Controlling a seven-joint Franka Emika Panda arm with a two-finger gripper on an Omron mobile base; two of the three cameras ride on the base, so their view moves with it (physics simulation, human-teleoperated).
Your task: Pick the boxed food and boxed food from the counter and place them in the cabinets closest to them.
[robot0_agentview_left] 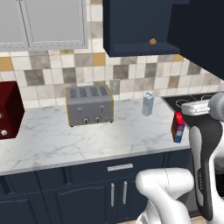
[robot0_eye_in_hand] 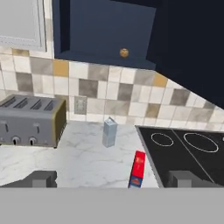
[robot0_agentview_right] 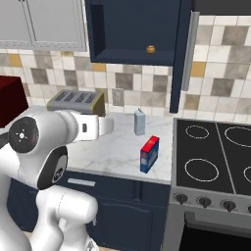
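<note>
Hand view puts the blue and red boxed food [robot0_eye_in_hand: 138,169] low and just right of centre, upright on the counter [robot0_eye_in_hand: 83,159] close to its front edge, just beside the black cooktop [robot0_eye_in_hand: 188,148]. My claw [robot0_eye_in_hand: 111,179] is released, its two dark tips standing wide apart at the bottom of the frame with nothing between them, and it hangs well short of the box.

In the left base view the same box [robot0_agentview_left: 177,127] stands at the right of the frame, near my forearm, with the pale carton [robot0_agentview_left: 148,104] behind it toward the tiled wall and the grey toaster [robot0_agentview_left: 89,105] at centre left. In the right base view the box [robot0_agentview_right: 149,154] sits at centre, between the carton [robot0_agentview_right: 139,122] and the cooktop [robot0_agentview_right: 215,157].

The navy cabinet [robot0_agentview_right: 132,29] above it in the upper middle of the frame is open, its door [robot0_agentview_right: 182,54] swung out to the right, and a small orange-brown round thing [robot0_agentview_right: 151,49] rests on its shelf. I cannot tell what that is.

As I judge it, nothing of the task is finished. This box is not yet picked, and I cannot spot the red box from here. What is left: reach down, grasp the blue box, lift it into the open cabinet, then deal with the other box.
</note>
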